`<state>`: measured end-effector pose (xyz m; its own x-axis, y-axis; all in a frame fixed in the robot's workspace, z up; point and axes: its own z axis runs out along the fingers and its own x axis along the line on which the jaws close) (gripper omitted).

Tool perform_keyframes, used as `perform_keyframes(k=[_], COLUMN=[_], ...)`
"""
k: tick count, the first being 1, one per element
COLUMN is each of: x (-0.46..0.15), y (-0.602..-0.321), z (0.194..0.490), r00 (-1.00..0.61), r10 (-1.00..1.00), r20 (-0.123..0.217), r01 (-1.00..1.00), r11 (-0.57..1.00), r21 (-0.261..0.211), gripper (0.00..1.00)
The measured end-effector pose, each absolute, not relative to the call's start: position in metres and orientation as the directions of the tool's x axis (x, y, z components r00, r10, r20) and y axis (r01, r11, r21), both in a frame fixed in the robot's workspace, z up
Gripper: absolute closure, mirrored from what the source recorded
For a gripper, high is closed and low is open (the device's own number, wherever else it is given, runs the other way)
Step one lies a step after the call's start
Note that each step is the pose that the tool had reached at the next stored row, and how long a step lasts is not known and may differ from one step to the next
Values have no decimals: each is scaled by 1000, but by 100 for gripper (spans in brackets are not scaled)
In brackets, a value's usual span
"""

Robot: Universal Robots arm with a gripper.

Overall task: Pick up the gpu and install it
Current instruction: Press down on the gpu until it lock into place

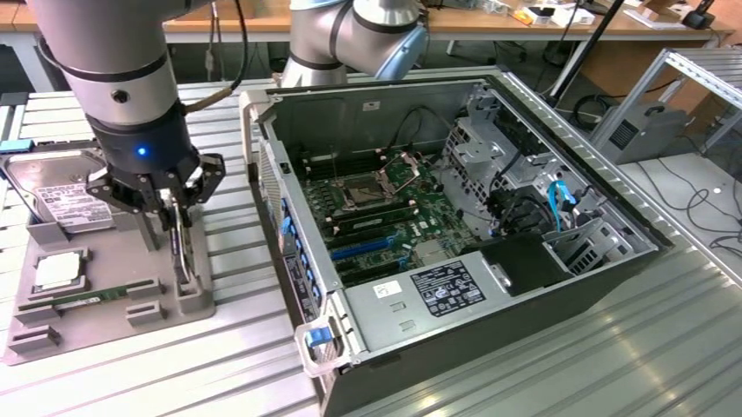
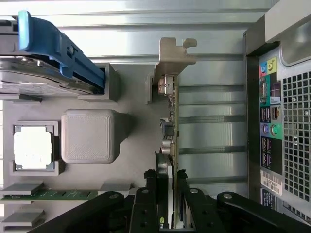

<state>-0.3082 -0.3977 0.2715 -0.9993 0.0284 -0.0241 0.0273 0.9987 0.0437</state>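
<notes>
Left side of the exterior view: end effector [image 1: 174,228] down low over a grey tray [image 1: 110,261], closed partway and clamped on the gpu [image 1: 181,261]. Thin and dark, that gpu, standing on edge, lower edge down in the tray's holder.

Up close from the wrist camera: end effector [image 2: 166,177] astride the card, black fingers [image 2: 150,189] pressed to both flat faces of the gpu [image 2: 171,121]. Silvery bracket [image 2: 172,53] at the end of the card away from the grip, seated against a grey post of the tray [image 2: 131,145].

Sharing that tray: a silver hard drive [image 1: 64,195] with a white label at the upper left of the exterior view, a square processor [image 1: 58,272] below it, and a slim green memory stick [image 1: 93,295] standing on edge toward the lower left. Same three seen from the wrist: hard drive [image 2: 29,77], processor [image 2: 33,148], memory stick [image 2: 53,195].

Centre and right of the exterior view: an open computer case [image 1: 522,269] on its side, motherboard [image 1: 383,200] exposed, just beside the tray. Rear ports of the case [image 2: 286,121] showing in the wrist view, well apart from the card.

Under it all, a ribbed metal desk [image 1: 603,347], its slats also visible past the bracket [image 2: 209,29].
</notes>
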Motion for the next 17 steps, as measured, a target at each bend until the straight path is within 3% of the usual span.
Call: perform_keyframes(k=[17], x=[-308], y=[-398], z=[384], r00=[-999], r10=[29], r20=[-24], r01=[27], r11=[998], r21=[54], gripper=[73])
